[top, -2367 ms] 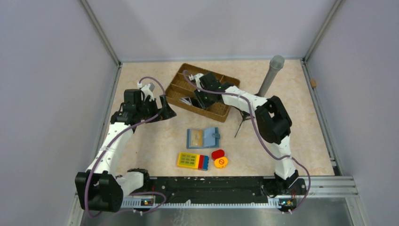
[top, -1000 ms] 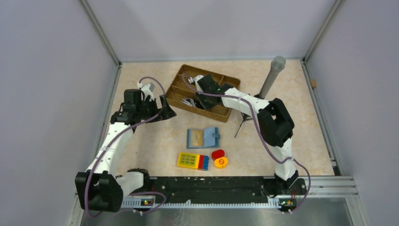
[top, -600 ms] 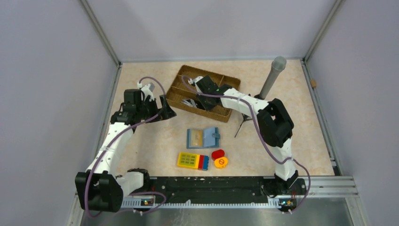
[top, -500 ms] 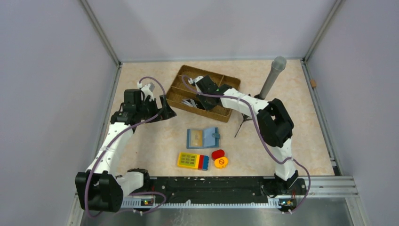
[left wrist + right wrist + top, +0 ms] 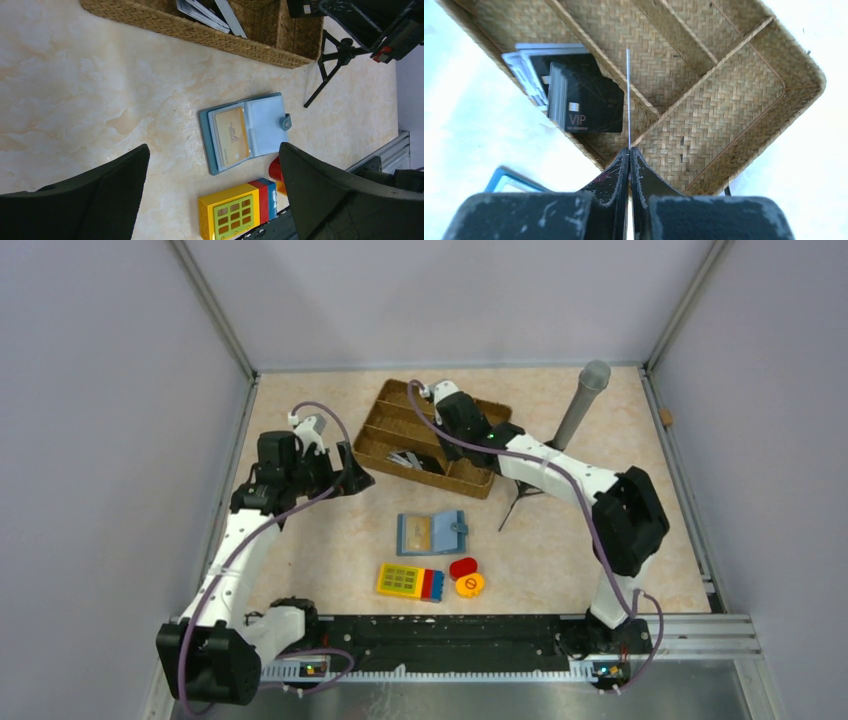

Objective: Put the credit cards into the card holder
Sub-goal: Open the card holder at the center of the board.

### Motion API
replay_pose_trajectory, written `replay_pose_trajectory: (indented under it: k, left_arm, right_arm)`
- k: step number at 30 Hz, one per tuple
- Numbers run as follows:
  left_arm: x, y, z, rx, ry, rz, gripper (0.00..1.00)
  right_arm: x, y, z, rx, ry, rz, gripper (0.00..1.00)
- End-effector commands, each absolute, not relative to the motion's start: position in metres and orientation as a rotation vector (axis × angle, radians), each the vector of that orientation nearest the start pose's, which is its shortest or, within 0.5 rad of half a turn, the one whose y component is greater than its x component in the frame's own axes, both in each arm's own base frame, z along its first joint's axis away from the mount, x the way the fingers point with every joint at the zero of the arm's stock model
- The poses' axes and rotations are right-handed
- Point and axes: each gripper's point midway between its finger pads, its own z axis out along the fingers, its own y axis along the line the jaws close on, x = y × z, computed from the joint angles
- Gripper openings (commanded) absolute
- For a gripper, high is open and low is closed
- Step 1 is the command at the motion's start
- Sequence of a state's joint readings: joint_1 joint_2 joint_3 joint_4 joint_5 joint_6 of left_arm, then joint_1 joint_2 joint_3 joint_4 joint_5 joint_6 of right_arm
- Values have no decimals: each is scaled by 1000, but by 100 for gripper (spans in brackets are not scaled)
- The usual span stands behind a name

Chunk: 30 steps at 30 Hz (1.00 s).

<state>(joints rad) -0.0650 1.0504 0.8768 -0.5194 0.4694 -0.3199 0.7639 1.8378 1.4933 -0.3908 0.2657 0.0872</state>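
The teal card holder (image 5: 432, 533) lies open on the table with a tan credit card (image 5: 231, 136) in its left pocket. My right gripper (image 5: 468, 430) hovers over the wicker tray (image 5: 400, 405). In the right wrist view the right gripper (image 5: 629, 150) is shut on a thin credit card (image 5: 628, 95), seen edge-on and upright. More credit cards (image 5: 574, 102), black and white, lean in the tray's left compartment. My left gripper (image 5: 350, 478) hangs open left of the tray. In its own view the left gripper (image 5: 214, 147) holds nothing, and the card holder (image 5: 245, 131) lies below it.
A yellow keypad block (image 5: 410, 582) with a red and blue end lies near the front. Beside it are a red piece (image 5: 462, 566) and an orange disc (image 5: 469, 585). A grey post (image 5: 578, 400) stands at back right, with a small black stand (image 5: 515, 502) before it.
My right gripper has shut on a card in the tray's near compartment and risen with it toward the back right. The left arm has shifted only slightly.
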Motion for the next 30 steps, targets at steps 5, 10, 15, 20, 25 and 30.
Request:
replay_pose_trajectory:
  k: [5,10,15,20,25,30]
  left_arm:
    - [268,-140,226,170,2073,-925,97]
    - [247,-179,267,258,1843,-1186,98]
    - [220,-214,301,344,1647,-1318,99]
    - [205,-235,318,352,1563,-1419,99]
    - [190,-244,346,374,1426,-1550,93]
    - [191,-248,351,363,1419,-1571,69]
  right_arm:
    - [355,327,240,-558,1979,464,0]
    - [302,325,278,-502,1852,780,0]
    - [250,324,318,-471,1650,1104,0]
    - [211,319,339,-477,1529,1320,0]
    - [186,315,350,-514,1446,1435,0]
    - [173,314,353,-551,1418,1490,0]
